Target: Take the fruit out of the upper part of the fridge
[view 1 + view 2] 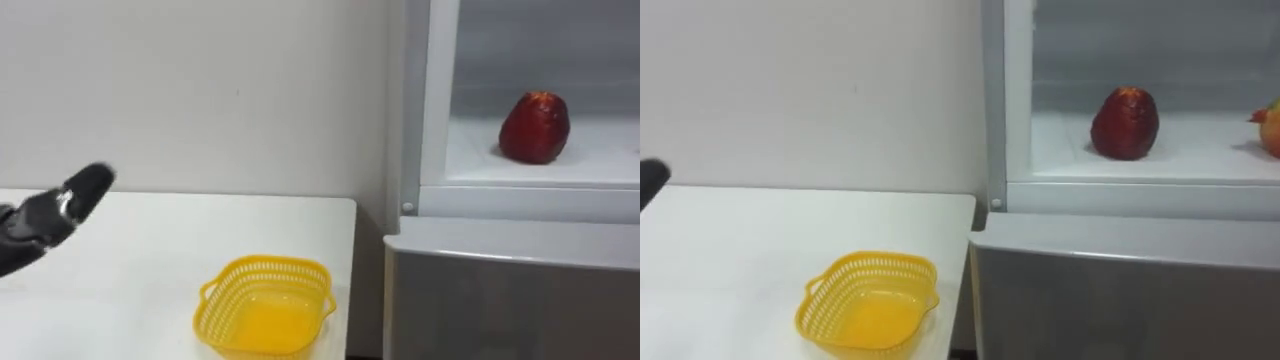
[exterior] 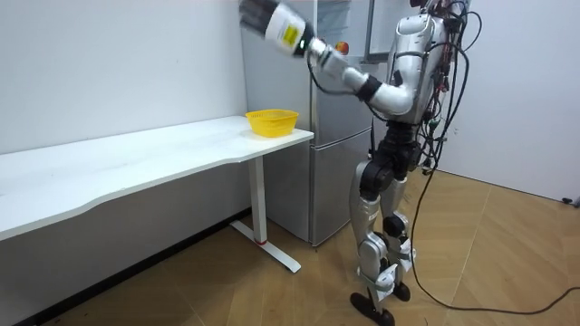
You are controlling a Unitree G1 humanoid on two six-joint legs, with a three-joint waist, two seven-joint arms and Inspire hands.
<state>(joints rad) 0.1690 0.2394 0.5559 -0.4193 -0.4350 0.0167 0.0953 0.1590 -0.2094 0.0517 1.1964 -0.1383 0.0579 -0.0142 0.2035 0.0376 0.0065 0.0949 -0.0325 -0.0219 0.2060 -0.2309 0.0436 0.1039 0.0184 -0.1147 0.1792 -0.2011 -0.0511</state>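
The fridge's upper compartment [image 1: 530, 170] stands open, with a white shelf inside. On that shelf a dark red fruit [image 1: 535, 127] stands upright; it also shows in the right eye view [image 1: 1125, 123]. A second reddish-orange fruit [image 1: 1270, 127] peeks in at the shelf's right edge. My left hand [image 1: 55, 215] hovers over the white table far to the left of the fridge, its dark fingers stretched out and holding nothing. In the room view I stand facing the fridge with the left arm raised high and the left hand [image 2: 267, 20] above the table's end.
A yellow plastic basket [image 1: 265, 305] with nothing in it sits on the white table [image 1: 150, 270] near its right end, next to the fridge. The fridge's lower grey door [image 1: 510, 295] is closed. A plain white wall stands behind the table.
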